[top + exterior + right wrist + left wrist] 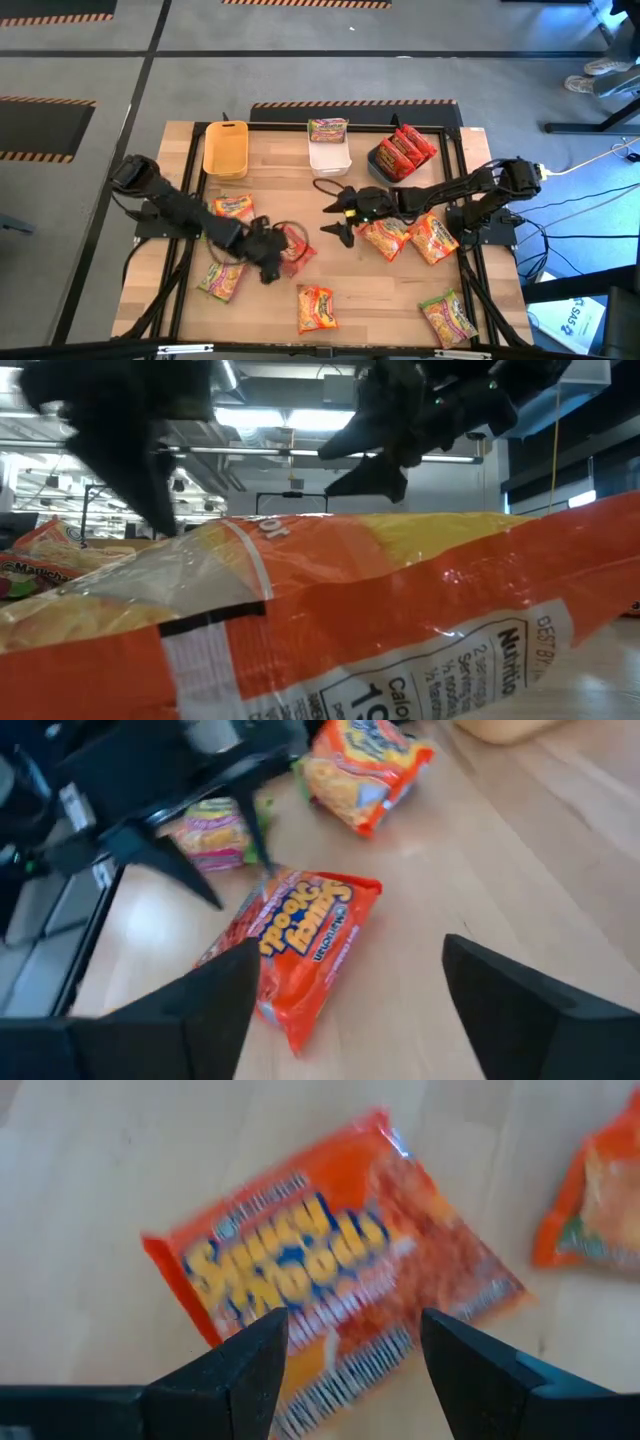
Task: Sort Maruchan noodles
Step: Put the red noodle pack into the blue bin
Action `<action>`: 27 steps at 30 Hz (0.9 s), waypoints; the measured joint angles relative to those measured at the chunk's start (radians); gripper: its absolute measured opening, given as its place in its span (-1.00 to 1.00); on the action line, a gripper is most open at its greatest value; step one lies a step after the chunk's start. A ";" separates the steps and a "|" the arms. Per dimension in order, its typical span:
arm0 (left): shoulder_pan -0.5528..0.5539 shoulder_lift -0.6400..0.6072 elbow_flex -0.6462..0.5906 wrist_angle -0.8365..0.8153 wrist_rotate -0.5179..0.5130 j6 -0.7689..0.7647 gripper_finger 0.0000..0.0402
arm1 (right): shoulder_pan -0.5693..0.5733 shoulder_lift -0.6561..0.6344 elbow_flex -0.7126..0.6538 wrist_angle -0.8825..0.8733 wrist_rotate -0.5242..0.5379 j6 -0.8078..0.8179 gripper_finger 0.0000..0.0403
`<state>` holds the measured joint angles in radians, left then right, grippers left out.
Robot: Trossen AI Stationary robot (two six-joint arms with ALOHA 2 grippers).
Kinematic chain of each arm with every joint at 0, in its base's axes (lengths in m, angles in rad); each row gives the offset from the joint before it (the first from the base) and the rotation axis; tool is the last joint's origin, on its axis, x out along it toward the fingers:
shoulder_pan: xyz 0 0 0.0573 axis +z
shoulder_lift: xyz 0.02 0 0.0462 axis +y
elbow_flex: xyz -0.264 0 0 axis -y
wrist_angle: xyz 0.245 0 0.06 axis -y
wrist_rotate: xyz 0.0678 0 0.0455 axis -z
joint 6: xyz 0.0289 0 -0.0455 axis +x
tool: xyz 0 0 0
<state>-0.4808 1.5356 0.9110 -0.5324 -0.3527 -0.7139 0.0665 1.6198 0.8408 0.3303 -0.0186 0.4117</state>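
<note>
A red noodle packet (296, 248) lies flat on the wood near the table's middle. My left gripper (270, 252) hangs open right over it, and in the left wrist view the red packet (330, 1270) fills the space beyond the open left gripper (350, 1360). My right gripper (340, 216) is open over bare wood, to the right of it. The right wrist view shows the red packet (300, 940) and the left gripper (215, 860) beyond my open right gripper (350, 1010). Orange packets (235, 208) (316, 308) (385, 238) (432, 238) and green-pink packets (222, 280) (450, 318) lie scattered flat. My left gripper stands open above the red packet (275, 885). I cannot tell whether the fingertips touch it. The packet lies flat on the table.
Along the far edge stand a yellow bin (225, 148), a white bin (330, 158) with a green-pink packet (328, 130) on it, and a dark grey bin (380, 165) holding red packets (405, 150). An orange packet (400, 620) fills the low view. A black cable (325, 186) lies near the right gripper.
</note>
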 joint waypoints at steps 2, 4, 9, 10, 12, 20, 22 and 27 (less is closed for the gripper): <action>-0.057 0.001 -0.033 0.011 -0.049 -0.046 0.11 | -0.012 0.025 0.001 0.009 -0.009 0.057 0.57; -0.099 0.012 -0.064 0.085 -0.095 -0.073 0.11 | -0.025 0.064 0.018 0.010 -0.052 0.084 0.65; -0.146 0.034 -0.155 0.250 -0.167 -0.122 0.11 | -0.036 0.199 0.093 0.009 -0.110 0.131 0.74; -0.145 0.034 -0.170 0.281 -0.169 -0.123 0.11 | -0.036 0.224 0.111 0.009 -0.125 0.145 0.74; -0.145 0.034 -0.195 0.321 -0.174 -0.128 0.11 | -0.037 0.270 0.143 0.004 -0.158 0.169 0.74; -0.144 0.035 -0.219 0.357 -0.222 -0.123 0.11 | -0.036 0.409 0.272 -0.039 -0.248 0.266 0.67; -0.145 0.035 -0.219 0.364 -0.225 -0.109 0.11 | -0.035 0.438 0.292 -0.084 -0.267 0.294 0.65; -0.142 0.035 -0.219 0.364 -0.237 -0.107 0.11 | -0.027 0.504 0.356 -0.066 -0.329 0.322 0.64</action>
<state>-0.6226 1.5711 0.6917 -0.1684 -0.5899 -0.8204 0.0397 2.1236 1.1968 0.2646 -0.3477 0.7338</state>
